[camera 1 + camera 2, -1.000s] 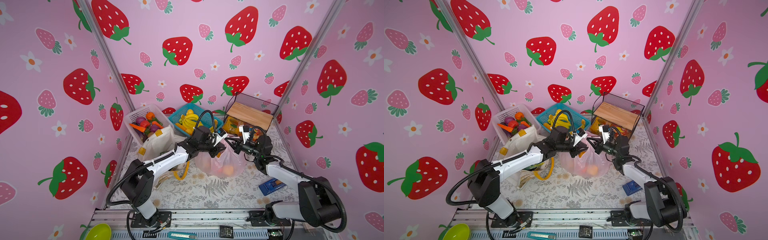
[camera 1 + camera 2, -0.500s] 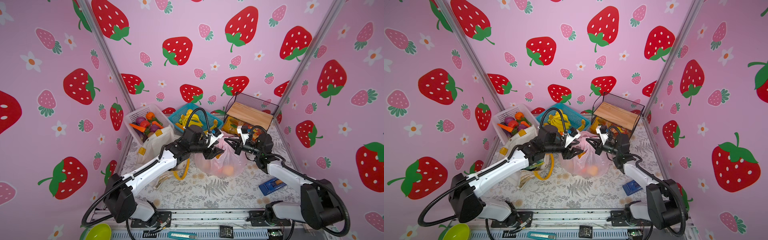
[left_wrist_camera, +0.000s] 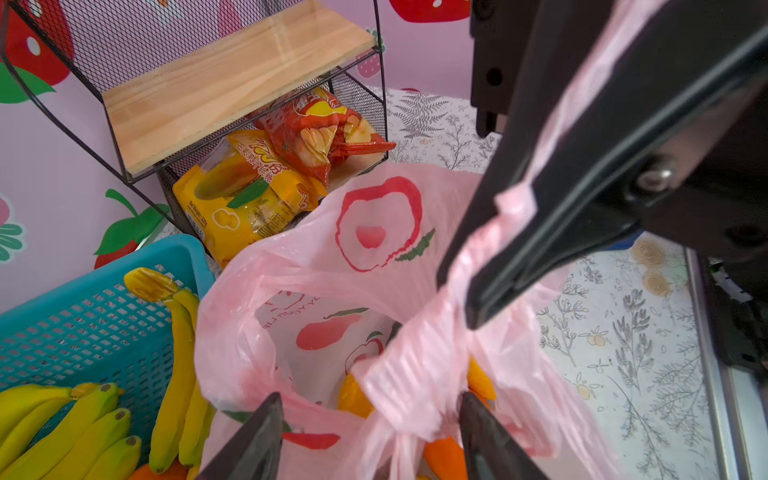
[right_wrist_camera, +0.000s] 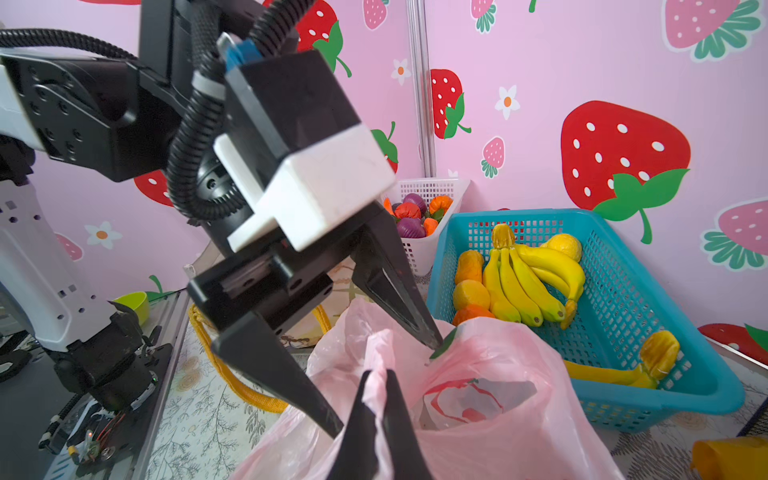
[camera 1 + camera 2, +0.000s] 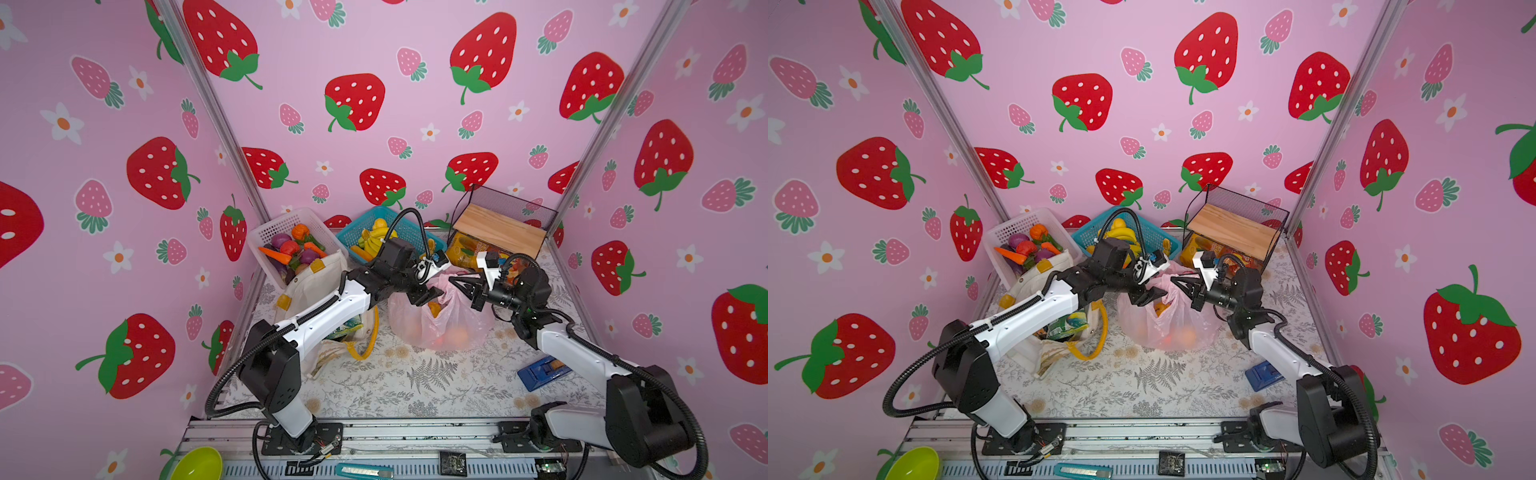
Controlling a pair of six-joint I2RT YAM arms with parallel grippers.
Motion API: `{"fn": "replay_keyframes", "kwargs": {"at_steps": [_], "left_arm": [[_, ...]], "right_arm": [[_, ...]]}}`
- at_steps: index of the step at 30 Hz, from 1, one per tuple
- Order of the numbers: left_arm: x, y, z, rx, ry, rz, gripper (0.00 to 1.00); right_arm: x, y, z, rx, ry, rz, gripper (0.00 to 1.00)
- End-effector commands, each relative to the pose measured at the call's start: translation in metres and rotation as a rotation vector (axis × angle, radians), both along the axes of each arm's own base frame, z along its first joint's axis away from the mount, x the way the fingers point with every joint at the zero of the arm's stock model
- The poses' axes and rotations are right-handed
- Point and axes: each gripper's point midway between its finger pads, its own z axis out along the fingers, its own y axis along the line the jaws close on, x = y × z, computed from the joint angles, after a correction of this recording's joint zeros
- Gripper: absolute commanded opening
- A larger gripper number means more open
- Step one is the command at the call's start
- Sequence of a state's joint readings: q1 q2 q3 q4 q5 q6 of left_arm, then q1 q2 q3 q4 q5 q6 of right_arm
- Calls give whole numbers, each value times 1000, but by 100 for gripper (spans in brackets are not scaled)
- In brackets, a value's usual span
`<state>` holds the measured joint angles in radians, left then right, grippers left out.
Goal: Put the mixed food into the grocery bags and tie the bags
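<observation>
On the fern-print table, right tool clamps the pink bag by its handle, left tool gapes above.

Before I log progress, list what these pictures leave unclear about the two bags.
- White canvas tote with yellow handles: in both top views the left arm crosses it, hiding most contents.
- Thin translucent pink plastic bag: in both top views the film blurs the fruit inside; count unclear.
- Any knot: crumpled plastic at the right claw hides it in both wrist views.
</observation>
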<state>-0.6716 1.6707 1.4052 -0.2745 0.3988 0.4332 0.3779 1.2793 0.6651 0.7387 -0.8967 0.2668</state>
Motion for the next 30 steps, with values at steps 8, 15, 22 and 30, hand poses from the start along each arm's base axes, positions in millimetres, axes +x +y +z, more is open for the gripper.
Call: {"fn": "replay_keyframes", "kwargs": {"at_steps": [8,15,22,30], "left_arm": [[11,-22,16,-73,-12,-69,40],[14,-17,10,-55,-41,-96,9],[10,-12,14,-9,-118,-172,0],[3,-7,20,39,-199,-264,0]], "right_arm": [[-6,3,14,32,-53,27,0],[-8,2,12,15,-91,31,6],[-4,-4,-5,-88,-171,-2,39],[-6,-5,-16,-201,-286,13,57]]}}
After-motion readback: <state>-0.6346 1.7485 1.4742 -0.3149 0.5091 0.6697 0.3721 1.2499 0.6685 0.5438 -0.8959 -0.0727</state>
